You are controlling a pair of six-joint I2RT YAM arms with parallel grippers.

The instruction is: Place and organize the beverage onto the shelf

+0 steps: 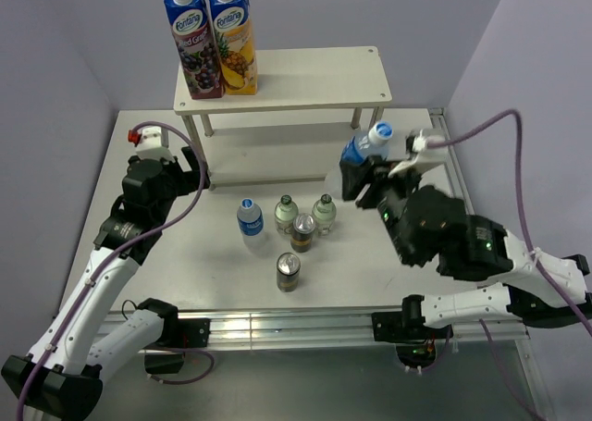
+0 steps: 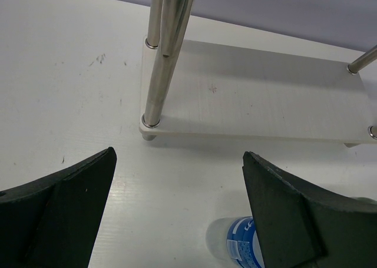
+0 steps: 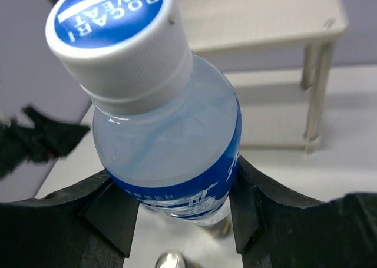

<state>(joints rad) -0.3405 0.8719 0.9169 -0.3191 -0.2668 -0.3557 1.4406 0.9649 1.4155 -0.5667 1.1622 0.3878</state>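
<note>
The right claw point(image 1: 363, 176) is up, clamped on a water bottle point(image 1: 372, 140) in front of the right end of the shelf point(image 1: 314, 79), hiding its bottom, while the left claw point(image 2: 179, 162), fingers apart, sits low by the other end.

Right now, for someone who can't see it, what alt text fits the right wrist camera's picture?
A clear, blue-labelled water bottle with a blue-topped white cap fills the frame, clamped in the right gripper between black fingers. Behind stands the cream two-tier shelf.
</note>
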